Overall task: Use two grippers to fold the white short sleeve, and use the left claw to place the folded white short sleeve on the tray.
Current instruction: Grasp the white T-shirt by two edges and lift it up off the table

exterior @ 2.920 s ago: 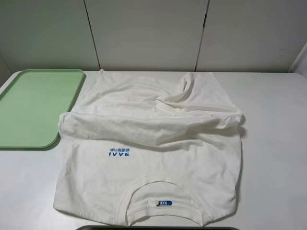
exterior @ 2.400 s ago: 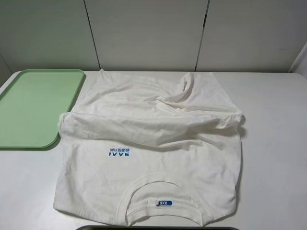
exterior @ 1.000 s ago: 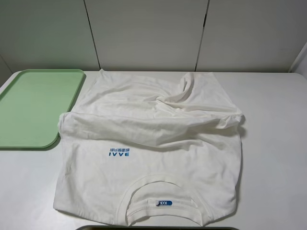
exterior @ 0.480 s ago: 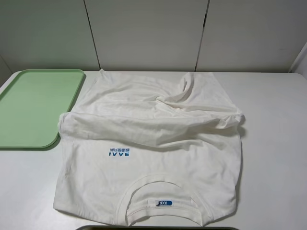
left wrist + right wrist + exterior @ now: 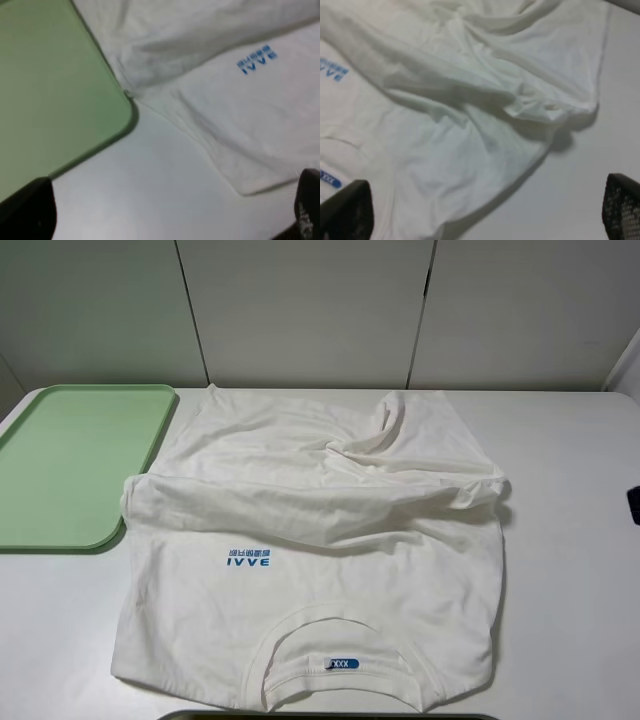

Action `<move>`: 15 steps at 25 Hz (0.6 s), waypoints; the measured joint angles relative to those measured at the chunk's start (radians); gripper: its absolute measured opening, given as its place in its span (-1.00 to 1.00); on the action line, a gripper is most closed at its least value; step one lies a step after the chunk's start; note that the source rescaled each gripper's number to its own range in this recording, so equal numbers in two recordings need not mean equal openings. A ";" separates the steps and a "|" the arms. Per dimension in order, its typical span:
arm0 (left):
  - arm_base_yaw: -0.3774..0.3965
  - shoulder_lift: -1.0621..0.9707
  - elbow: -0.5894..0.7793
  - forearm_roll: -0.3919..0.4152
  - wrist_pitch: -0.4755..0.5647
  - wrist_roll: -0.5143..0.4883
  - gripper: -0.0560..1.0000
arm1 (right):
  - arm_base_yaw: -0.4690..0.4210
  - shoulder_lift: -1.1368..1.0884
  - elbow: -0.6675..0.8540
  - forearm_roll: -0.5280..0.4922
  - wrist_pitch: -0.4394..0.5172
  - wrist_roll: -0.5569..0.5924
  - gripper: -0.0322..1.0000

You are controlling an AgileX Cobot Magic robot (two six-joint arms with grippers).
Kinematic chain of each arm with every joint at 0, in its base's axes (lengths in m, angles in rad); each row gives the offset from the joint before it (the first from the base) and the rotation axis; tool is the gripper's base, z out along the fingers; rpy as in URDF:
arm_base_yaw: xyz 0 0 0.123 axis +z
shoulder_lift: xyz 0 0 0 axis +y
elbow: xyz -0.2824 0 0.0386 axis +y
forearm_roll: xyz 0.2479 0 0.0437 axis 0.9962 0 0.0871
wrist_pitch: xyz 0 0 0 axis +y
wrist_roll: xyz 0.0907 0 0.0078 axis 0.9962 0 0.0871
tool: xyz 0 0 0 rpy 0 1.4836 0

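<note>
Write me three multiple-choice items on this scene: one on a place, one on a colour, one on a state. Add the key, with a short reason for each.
1. In the high view, where does the tray lie relative to the white short sleeve?
A. To its left
B. To its right
C. On top of it

2. What colour is the chest lettering?
A. Red
B. Blue
C. Black

3. How does the left tool stand?
A. Shut on the white short sleeve
B. Shut on the tray
C. Open, holding nothing

Key:
1 A: the green tray sits at the left edge of the high view, and the garment is spread at the centre.
2 B: the letters show blue against the white cloth.
3 C: its jaws stand wide apart above the table, with nothing between them.
</note>
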 joint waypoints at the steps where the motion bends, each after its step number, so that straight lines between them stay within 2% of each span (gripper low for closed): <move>1: -0.004 0.034 -0.005 -0.005 0.000 0.010 0.90 | 0.013 0.027 -0.019 0.000 -0.001 -0.014 1.00; 5: -0.013 0.136 -0.026 -0.017 0.000 0.046 0.90 | 0.108 0.290 -0.140 0.003 -0.044 -0.144 1.00; 9: -0.018 0.361 -0.086 -0.049 0.000 0.132 0.89 | 0.116 0.382 -0.177 0.003 -0.074 -0.202 1.00; 10: -0.019 0.418 -0.103 -0.052 0.000 0.147 0.89 | 0.116 0.427 -0.189 0.002 -0.108 -0.226 1.00; 11: -0.019 0.471 -0.126 -0.055 -0.001 0.160 0.89 | 0.116 0.501 -0.201 0.002 -0.203 -0.249 1.00; 13: -0.019 0.676 -0.240 -0.057 -0.010 0.204 0.89 | 0.116 0.532 -0.202 0.004 -0.237 -0.250 1.00; 15: -0.019 0.767 -0.306 -0.058 -0.013 0.246 0.89 | 0.116 0.618 -0.203 0.012 -0.336 -0.257 1.00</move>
